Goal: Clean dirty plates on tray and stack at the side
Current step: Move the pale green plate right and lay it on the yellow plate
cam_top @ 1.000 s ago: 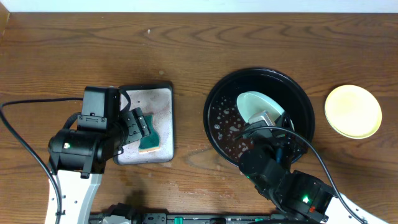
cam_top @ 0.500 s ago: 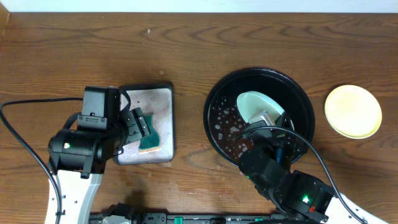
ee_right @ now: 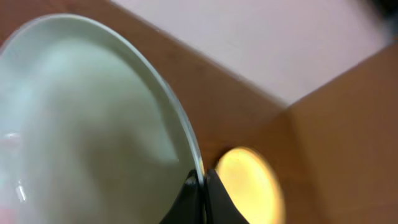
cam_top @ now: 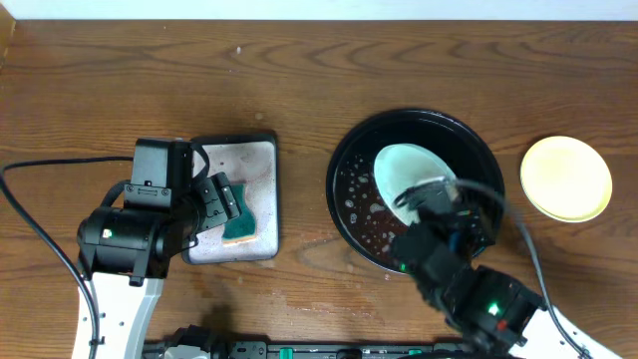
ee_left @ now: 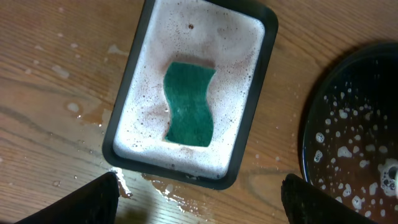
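Observation:
A pale mint-blue plate [cam_top: 407, 172] is held tilted over the round black tray [cam_top: 349, 160]. My right gripper [cam_top: 431, 189] is shut on the plate's rim. In the right wrist view the plate [ee_right: 87, 118] fills the left and my fingertips [ee_right: 189, 190] pinch its edge. A yellow plate [cam_top: 566, 178] lies on the table right of the tray and shows blurred in the right wrist view [ee_right: 245, 183]. My left gripper [ee_left: 199, 205] is open and empty, high above the left side of the silver pan. A third plate is not in view.
A small rectangular silver pan [cam_top: 261, 160] with foamy water holds a green sponge [cam_top: 239, 214], seen also in the left wrist view [ee_left: 189, 102]. Water drops lie on the wood by the pan [ee_left: 186, 186]. The tray's floor carries foam spots [cam_top: 359, 204].
My right gripper has turned the mint-blue plate, which now faces the overhead camera more fully. The left arm has not moved.

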You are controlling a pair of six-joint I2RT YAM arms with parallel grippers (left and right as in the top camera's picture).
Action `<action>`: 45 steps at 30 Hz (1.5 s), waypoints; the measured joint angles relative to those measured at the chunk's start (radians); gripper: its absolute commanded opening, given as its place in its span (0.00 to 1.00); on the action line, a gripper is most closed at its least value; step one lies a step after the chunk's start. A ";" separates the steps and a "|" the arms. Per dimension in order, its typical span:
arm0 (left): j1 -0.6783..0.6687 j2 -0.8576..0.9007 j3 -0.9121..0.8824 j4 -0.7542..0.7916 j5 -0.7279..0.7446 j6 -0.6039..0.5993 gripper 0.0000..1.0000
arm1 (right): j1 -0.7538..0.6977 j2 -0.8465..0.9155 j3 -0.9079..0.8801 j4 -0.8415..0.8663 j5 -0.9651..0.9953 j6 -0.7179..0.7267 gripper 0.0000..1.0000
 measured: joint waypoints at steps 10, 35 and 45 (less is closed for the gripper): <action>0.000 0.000 0.000 -0.001 0.000 0.000 0.84 | -0.420 0.102 -0.001 0.024 -0.585 0.228 0.01; 0.000 0.000 0.000 -0.001 0.000 0.000 0.84 | -1.629 0.486 0.000 0.347 -1.160 0.491 0.13; 0.000 0.000 0.000 0.000 0.000 0.000 0.84 | -1.631 0.406 0.001 0.350 -1.429 0.480 0.39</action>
